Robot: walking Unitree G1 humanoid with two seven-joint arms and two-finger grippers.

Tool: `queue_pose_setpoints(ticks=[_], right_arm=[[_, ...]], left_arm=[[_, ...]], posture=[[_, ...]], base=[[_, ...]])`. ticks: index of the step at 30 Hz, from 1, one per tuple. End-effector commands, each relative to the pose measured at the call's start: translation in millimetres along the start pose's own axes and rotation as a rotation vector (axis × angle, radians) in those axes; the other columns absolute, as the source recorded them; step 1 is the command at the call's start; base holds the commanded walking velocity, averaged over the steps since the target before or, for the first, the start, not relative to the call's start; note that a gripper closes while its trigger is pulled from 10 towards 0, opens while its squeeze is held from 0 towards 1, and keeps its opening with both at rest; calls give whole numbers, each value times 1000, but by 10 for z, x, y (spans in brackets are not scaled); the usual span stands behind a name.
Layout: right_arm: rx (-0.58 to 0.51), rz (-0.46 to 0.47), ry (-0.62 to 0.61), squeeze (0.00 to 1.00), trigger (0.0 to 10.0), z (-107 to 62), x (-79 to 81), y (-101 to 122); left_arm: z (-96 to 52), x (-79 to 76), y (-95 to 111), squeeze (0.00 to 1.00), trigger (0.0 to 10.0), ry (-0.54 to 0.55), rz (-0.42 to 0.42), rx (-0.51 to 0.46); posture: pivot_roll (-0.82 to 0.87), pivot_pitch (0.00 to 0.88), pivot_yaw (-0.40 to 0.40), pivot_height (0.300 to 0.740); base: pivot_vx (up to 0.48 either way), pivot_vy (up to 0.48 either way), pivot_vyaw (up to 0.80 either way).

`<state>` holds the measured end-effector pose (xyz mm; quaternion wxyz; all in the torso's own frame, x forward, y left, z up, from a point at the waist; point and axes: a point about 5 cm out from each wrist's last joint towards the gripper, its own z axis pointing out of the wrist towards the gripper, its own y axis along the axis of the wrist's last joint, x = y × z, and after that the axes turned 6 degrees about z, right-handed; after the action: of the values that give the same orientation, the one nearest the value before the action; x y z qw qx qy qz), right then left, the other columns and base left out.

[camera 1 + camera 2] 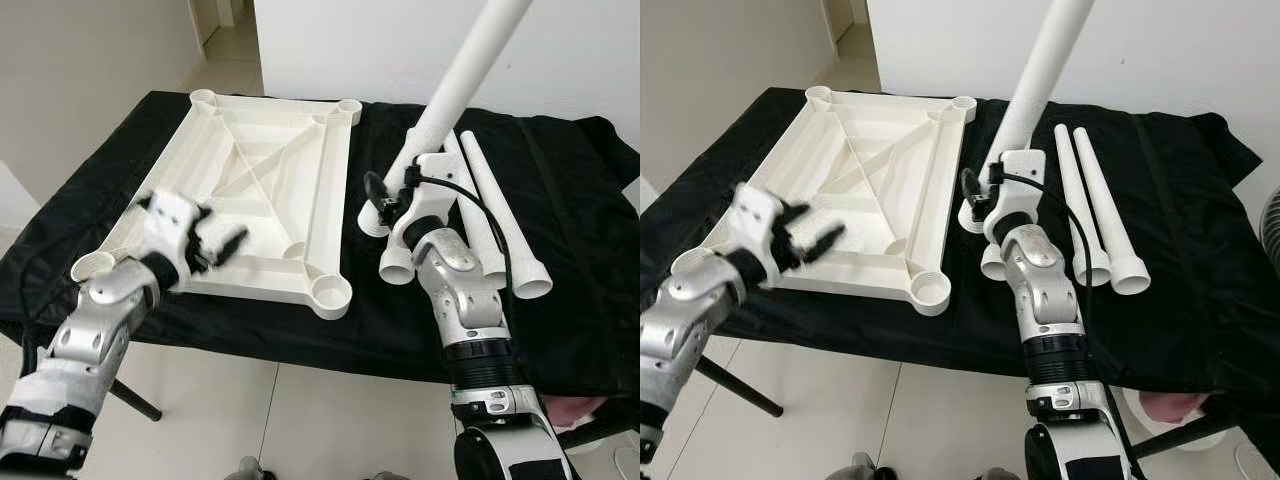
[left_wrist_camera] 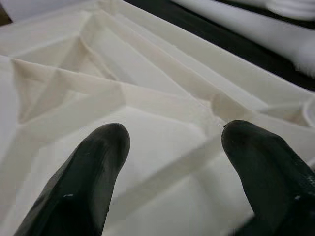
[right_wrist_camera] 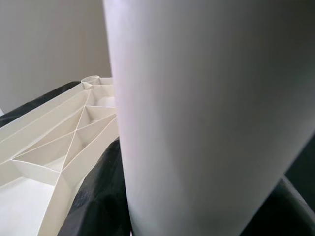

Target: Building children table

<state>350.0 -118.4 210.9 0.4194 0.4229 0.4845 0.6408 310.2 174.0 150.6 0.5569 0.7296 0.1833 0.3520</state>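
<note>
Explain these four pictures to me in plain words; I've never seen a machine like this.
This is a humanoid robot with two silver arms, each ending in a two-fingered black tool. The two wide pictures come from cameras in its head, looking down; the two close-ups come from cameras on its wrists.

On the black cloth lies a white tabletop, upside down, ribs showing, with a round socket at each corner for a leg. Three white legs lie to its right.

The right tool holds a fourth leg, tilted up off the cloth; the right wrist picture shows it very close. The left tool hovers open over the tabletop's near left part, holding nothing.
</note>
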Motion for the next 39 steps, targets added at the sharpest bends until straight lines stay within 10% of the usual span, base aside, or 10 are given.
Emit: queue_pose_setpoints(ticks=[1,24,39], right_arm=[[-37,-13,9,0,10000,15,1,80],[-45,-38,17,0,10000,39,4,140],[-40,-50,11,0,10000,24,3,153]], left_arm=[[-47,-101,-118,0,10000,-102,42,59],[213,-314,-426,0,10000,-204,144,184],[546,-527,-238,0,10000,-272,137,77]], posture=[[-108,21,51,740],[-131,61,52,740],[-164,104,63,740]], base=[[0,0,0],[0,0,0],[0,0,0]])
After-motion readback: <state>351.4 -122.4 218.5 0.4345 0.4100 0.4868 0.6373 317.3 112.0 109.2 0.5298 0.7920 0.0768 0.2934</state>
